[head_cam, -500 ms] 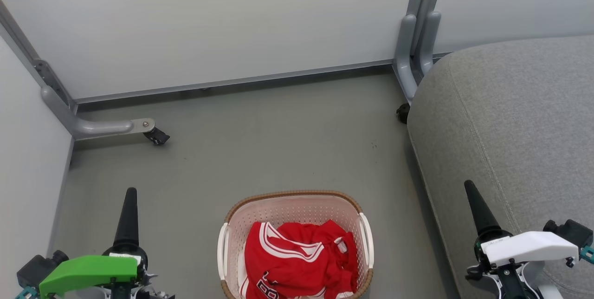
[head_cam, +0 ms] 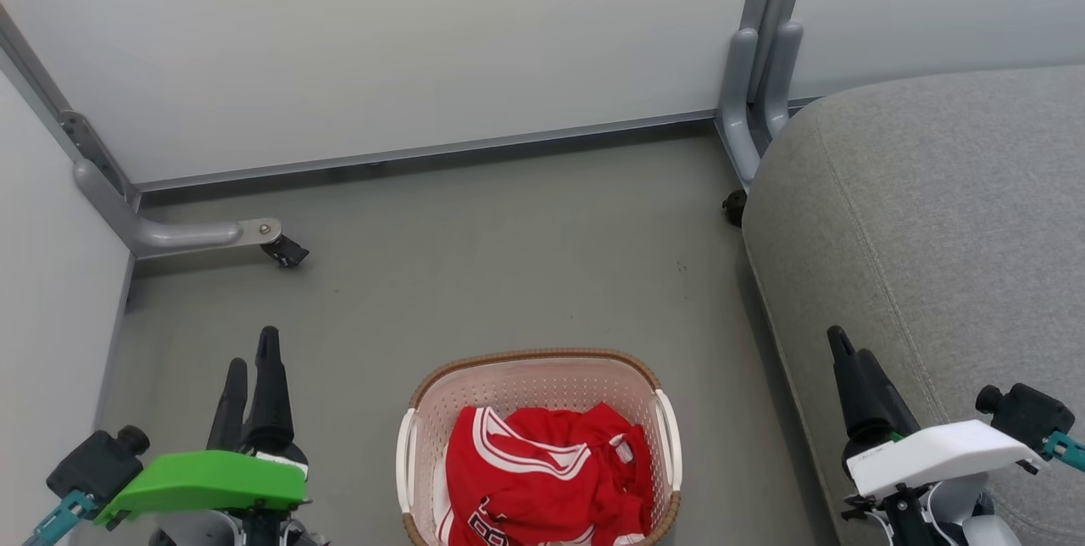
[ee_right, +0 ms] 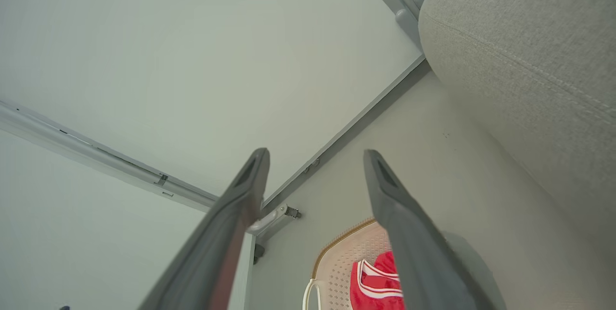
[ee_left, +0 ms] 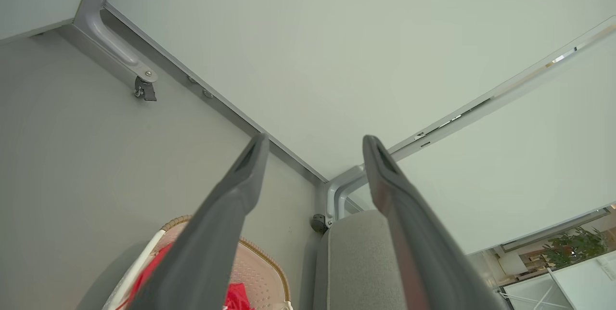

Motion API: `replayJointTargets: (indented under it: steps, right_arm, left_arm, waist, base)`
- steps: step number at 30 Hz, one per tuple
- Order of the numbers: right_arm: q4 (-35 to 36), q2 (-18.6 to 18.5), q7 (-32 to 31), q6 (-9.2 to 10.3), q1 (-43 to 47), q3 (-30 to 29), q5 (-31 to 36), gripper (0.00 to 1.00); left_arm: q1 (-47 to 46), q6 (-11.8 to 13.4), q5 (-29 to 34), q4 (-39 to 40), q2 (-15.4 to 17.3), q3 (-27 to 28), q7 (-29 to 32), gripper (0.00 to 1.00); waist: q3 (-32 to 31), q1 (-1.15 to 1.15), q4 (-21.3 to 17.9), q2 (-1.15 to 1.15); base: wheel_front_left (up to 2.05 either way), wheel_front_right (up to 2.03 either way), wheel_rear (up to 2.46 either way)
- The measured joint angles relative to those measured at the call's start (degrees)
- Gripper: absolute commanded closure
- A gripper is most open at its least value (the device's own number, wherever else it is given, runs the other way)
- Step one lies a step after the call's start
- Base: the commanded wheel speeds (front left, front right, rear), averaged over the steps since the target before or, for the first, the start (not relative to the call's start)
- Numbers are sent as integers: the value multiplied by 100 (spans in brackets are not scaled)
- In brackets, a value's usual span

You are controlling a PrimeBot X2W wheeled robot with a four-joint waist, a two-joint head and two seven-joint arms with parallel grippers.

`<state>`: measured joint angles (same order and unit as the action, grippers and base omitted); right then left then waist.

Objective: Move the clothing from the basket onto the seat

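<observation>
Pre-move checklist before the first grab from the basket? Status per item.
1. Left gripper open, nothing held: ok.
2. Right gripper open, nothing held: ok.
3. Basket upright on the floor, between the two grippers in the head view: ok.
4. Clothing inside the basket, nothing lying over it: ok.
5. Seat has bare fabric to drop onto: ok for the part in view.
6. Garments separate or tangled: cannot tell, they lie as one crumpled red heap.
</observation>
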<state>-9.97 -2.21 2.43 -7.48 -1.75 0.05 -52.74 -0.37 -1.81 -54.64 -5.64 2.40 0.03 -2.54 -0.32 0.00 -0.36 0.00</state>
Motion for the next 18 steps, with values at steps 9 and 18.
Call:
replayJointTargets:
  steps: [9, 18]
  right_arm:
    - [153, -5, 168, 0, 26, 174, 789, 0]
    - [271, -13, 319, 0, 85, 278, 1477, 0]
  left_arm:
    - [151, 133, 666, 33, 1, -131, -165, 0]
    - [228, 232, 1338, 102, 3, -235, -319, 0]
  waist:
    - [-12, 0, -13, 0]
    - [-29, 0, -28, 0]
  base:
    - [0, 0, 0]
    - [0, 0, 0]
